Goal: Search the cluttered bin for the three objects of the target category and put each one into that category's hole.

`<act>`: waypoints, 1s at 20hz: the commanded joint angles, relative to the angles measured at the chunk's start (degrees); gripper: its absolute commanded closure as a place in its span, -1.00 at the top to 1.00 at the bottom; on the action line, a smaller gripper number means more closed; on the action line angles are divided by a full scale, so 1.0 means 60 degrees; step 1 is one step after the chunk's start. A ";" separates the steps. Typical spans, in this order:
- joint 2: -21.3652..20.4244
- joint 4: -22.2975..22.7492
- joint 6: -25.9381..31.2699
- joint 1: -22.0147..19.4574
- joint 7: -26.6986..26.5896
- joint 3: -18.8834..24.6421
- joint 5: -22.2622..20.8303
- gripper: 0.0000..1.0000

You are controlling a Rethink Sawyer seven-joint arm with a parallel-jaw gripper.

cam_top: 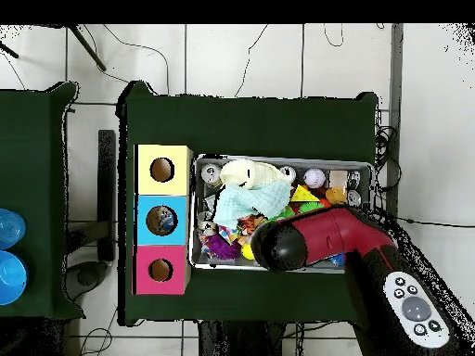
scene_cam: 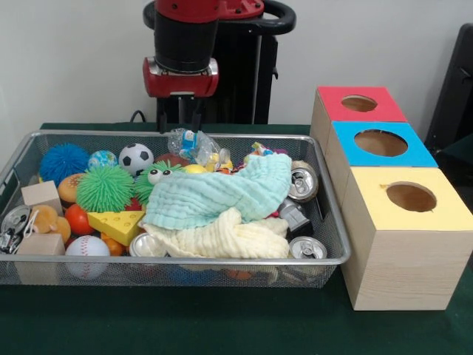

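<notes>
The silver wire-mesh bin (scene_cam: pixel 74 134) is full of toys, cloths and cans; it also shows in the overhead view (cam_top: pixel 198 213). One clear plastic bottle (scene_cam: pixel 189 141) with a blue-and-white label lies at the bin's far edge, partly buried. My gripper (scene_cam: pixel 182 118) hangs just above it, open and empty. In the overhead view the red arm (cam_top: pixel 315 239) hides the gripper and the bottle. The blue-top box's hole (scene_cam: pixel 380 143) is right of the bin; in the overhead view something pale and blue shows inside this hole (cam_top: pixel 162 220). No other bottles show.
A teal cloth (scene_cam: pixel 222 194) and a pale yellow cloth (scene_cam: pixel 222 238) cover the bin's middle. Silver cans (scene_cam: pixel 303 183) lie at its right end. Balls, a cheese wedge (scene_cam: pixel 117 224) and wooden blocks fill the left. The red-top box (scene_cam: pixel 360 103) and yellow-top box (scene_cam: pixel 410 197) flank the blue one.
</notes>
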 commanded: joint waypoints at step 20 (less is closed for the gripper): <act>0.1911 -0.0220 0.0575 -0.0908 -0.3254 0.1422 -0.0174 1.00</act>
